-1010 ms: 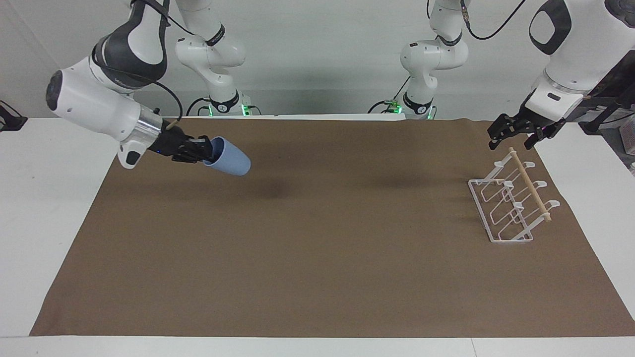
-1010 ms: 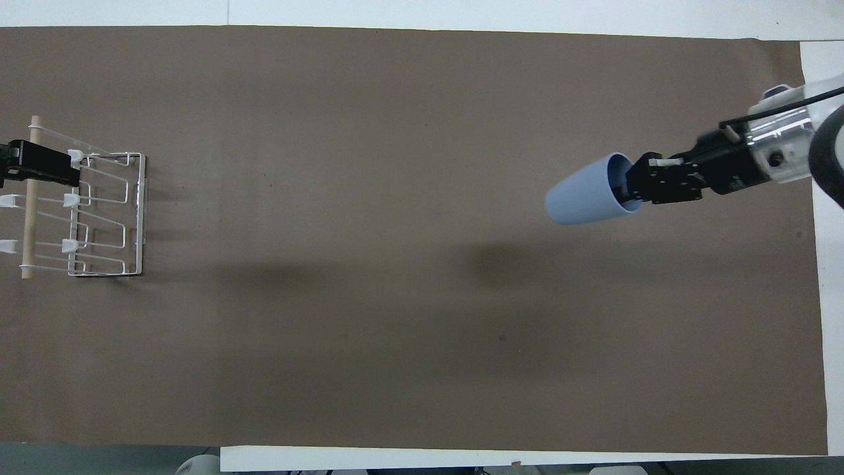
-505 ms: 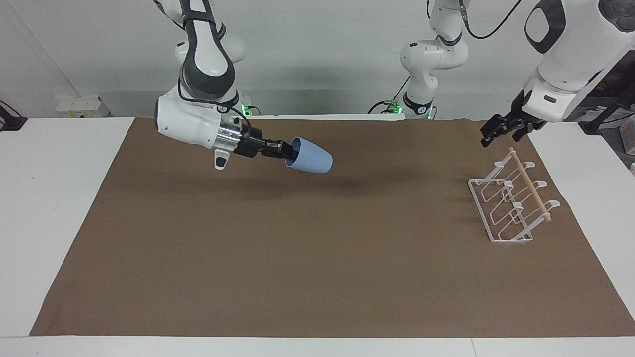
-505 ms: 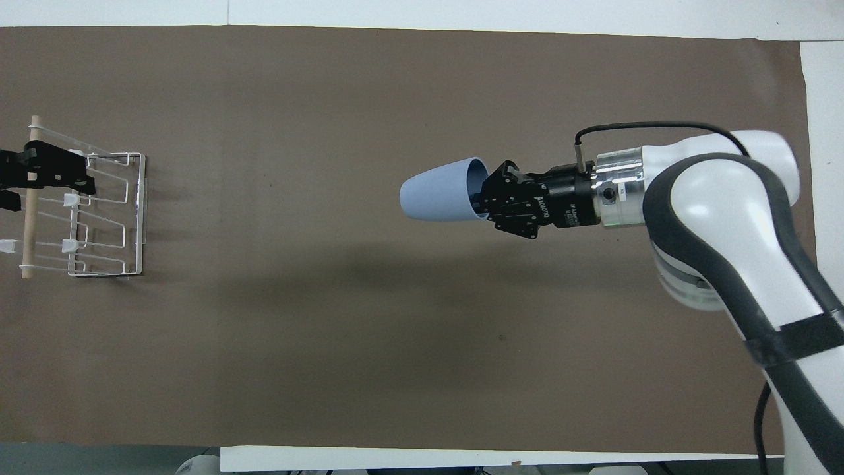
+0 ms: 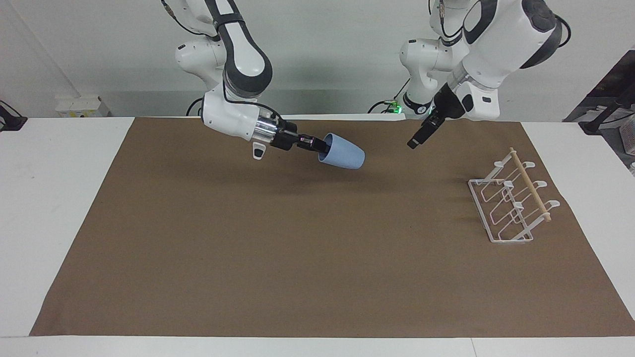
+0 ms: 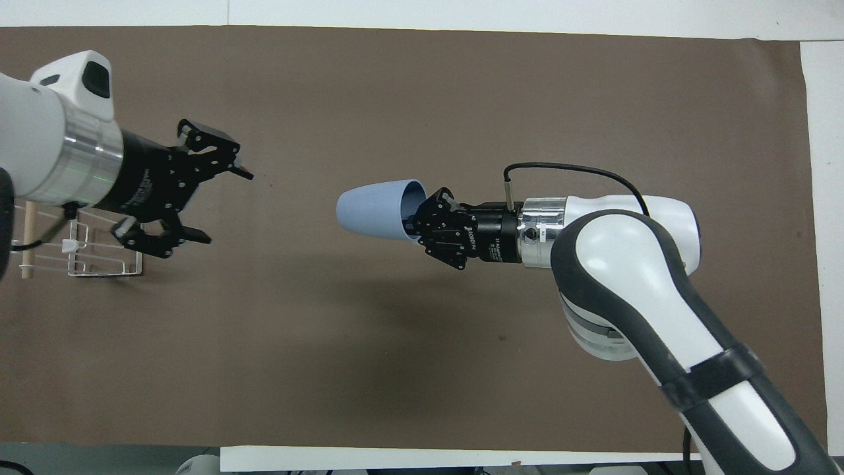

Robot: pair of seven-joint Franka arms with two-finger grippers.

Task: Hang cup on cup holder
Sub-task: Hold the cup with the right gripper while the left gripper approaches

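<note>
Tapering light-blue cup (image 5: pixel 341 152), matte, clamped at its rim by right pincer (image 5: pixel 317 145); left pincer (image 6: pixel 221 201) apart

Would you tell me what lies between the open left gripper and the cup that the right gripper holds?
Nothing: only bare brown mat shows below the gap between the left gripper and the cup, clearest in the overhead view.

From overhead, the left arm covers much of the cup holder (image 6: pixel 99 264). The right gripper (image 6: pixel 410 225) has one fingertip inside the cup (image 6: pixel 369 212) and the other outside its wall.
</note>
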